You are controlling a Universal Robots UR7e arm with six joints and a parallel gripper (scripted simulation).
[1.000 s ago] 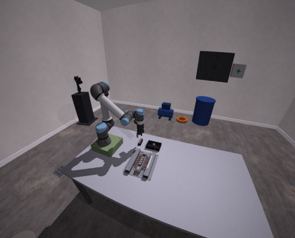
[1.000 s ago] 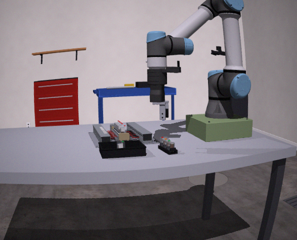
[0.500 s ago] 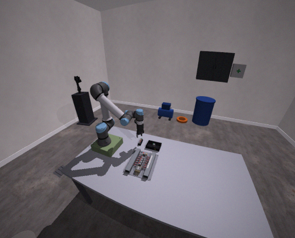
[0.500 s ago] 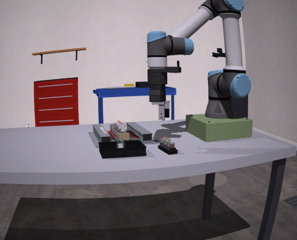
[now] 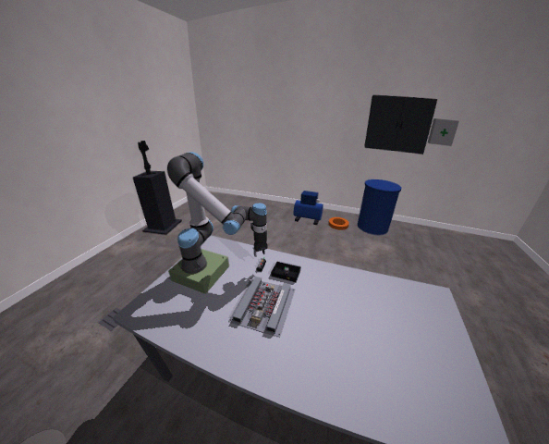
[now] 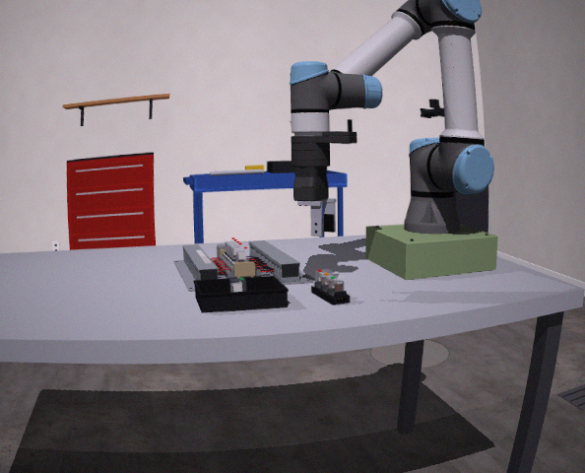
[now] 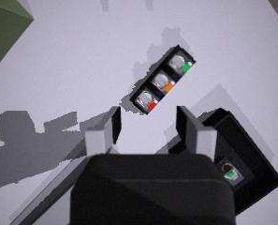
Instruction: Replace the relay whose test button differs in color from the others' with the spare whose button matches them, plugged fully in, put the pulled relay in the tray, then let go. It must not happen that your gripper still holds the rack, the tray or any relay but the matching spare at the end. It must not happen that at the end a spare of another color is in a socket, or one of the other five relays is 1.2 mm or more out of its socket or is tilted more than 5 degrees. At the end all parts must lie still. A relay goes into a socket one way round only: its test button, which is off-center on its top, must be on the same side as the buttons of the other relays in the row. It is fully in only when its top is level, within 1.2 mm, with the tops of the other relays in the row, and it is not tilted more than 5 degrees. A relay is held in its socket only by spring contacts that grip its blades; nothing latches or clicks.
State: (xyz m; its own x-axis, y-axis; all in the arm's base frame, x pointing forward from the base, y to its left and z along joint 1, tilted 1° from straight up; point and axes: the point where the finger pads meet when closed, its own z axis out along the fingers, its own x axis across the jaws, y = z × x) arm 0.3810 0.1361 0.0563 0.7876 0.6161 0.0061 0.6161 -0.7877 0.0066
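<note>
My gripper (image 7: 148, 117) is open and empty, hanging above the table near the spare holder (image 7: 162, 84). It also shows in the exterior view (image 6: 322, 218). The holder is a black strip with three spare relays: red button (image 7: 147, 99), orange button (image 7: 163, 83), green button (image 7: 181, 65). The black tray (image 7: 235, 160) lies to the right, with a green-button relay (image 7: 228, 172) in it. The relay row with red buttons (image 6: 237, 249) sits on the panel (image 5: 262, 305). The holder shows in the exterior view too (image 6: 329, 287).
The arm's green base block (image 6: 431, 250) stands close beside the holder. Grey ducts (image 6: 274, 257) flank the relay row on the panel. The tray (image 6: 240, 294) sits at the panel's end.
</note>
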